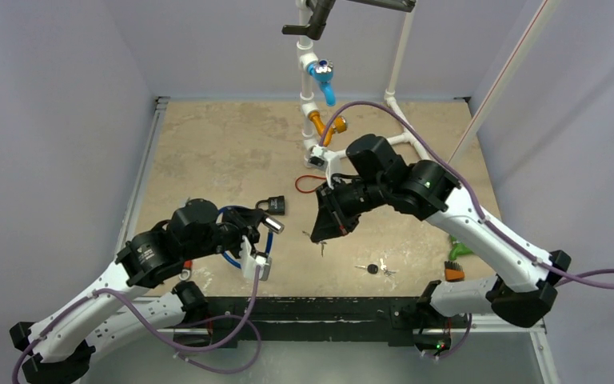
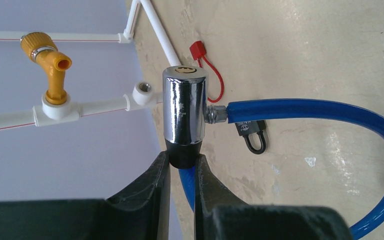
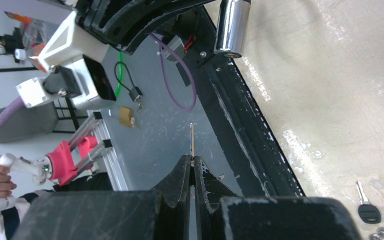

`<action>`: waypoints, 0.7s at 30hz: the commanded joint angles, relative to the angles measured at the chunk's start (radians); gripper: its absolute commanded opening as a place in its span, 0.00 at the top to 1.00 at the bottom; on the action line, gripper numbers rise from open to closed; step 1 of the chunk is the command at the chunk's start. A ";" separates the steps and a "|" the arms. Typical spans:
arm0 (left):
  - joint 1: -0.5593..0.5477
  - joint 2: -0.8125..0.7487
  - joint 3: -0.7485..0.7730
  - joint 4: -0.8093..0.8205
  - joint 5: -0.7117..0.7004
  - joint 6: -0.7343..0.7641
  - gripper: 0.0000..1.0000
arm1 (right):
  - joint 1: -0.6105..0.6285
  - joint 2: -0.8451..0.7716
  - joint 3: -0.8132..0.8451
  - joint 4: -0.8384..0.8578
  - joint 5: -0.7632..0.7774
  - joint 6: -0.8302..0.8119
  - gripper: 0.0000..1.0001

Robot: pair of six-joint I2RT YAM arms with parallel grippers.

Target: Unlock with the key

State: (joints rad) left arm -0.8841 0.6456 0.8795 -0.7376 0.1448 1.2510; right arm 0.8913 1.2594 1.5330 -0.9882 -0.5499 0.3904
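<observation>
My left gripper (image 2: 182, 161) is shut on the black base of a cable lock's chrome cylinder (image 2: 182, 107) and holds it above the table, keyhole end away from the wrist. The blue cable (image 2: 310, 110) loops off to the right. In the top view the left gripper (image 1: 257, 234) and cylinder (image 1: 273, 224) face my right gripper (image 1: 318, 234), a short gap apart. My right gripper (image 3: 192, 162) is shut on a key (image 3: 192, 140), seen edge-on, blade pointing outward. The cylinder (image 3: 231, 27) sits above and to the right of the blade, not touching.
A small black padlock (image 1: 273, 205) and a red cord (image 1: 308, 184) lie on the table. Spare keys (image 1: 376, 269) lie near the front edge. A white pipe frame with yellow (image 1: 320, 126) and blue (image 1: 323, 80) valves stands at the back. Green and orange items (image 1: 456, 260) lie right.
</observation>
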 commanded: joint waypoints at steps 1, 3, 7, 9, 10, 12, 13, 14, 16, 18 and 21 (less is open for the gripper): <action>0.000 -0.003 0.057 0.058 -0.037 0.021 1.00 | 0.022 0.053 0.077 -0.024 0.014 -0.077 1.00; -0.002 -0.006 0.070 0.044 -0.017 0.006 1.00 | 0.036 0.077 0.088 -0.013 0.019 -0.088 1.00; -0.001 -0.006 0.085 0.025 0.025 -0.007 1.00 | 0.070 0.122 0.103 0.000 0.028 -0.116 1.00; -0.001 -0.006 0.089 0.012 0.046 0.000 1.00 | 0.090 0.138 0.106 0.002 0.036 -0.125 1.00; -0.001 -0.008 0.089 0.009 0.053 0.005 1.00 | 0.100 0.144 0.107 0.000 0.041 -0.129 1.00; -0.002 -0.011 0.087 -0.008 0.067 0.017 1.00 | 0.119 0.157 0.113 -0.003 0.049 -0.137 1.00; -0.003 -0.012 0.085 -0.011 0.072 0.018 1.00 | 0.127 0.160 0.118 -0.006 0.054 -0.139 1.00; -0.003 -0.013 0.083 -0.011 0.076 0.019 1.00 | 0.135 0.164 0.123 -0.009 0.057 -0.141 1.00; -0.003 -0.017 0.078 -0.014 0.086 0.020 1.00 | 0.139 0.169 0.124 -0.010 0.062 -0.143 1.00; -0.003 -0.023 0.077 -0.020 0.100 0.027 1.00 | 0.141 0.173 0.127 -0.011 0.066 -0.146 1.00; -0.006 -0.027 0.077 -0.021 0.106 0.030 1.00 | 0.144 0.180 0.137 -0.010 0.066 -0.147 1.00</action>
State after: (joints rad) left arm -0.8845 0.6338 0.9218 -0.7956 0.2077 1.2549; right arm 1.0294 1.4399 1.6127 -1.0054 -0.5049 0.2687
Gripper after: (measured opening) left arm 0.136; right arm 0.008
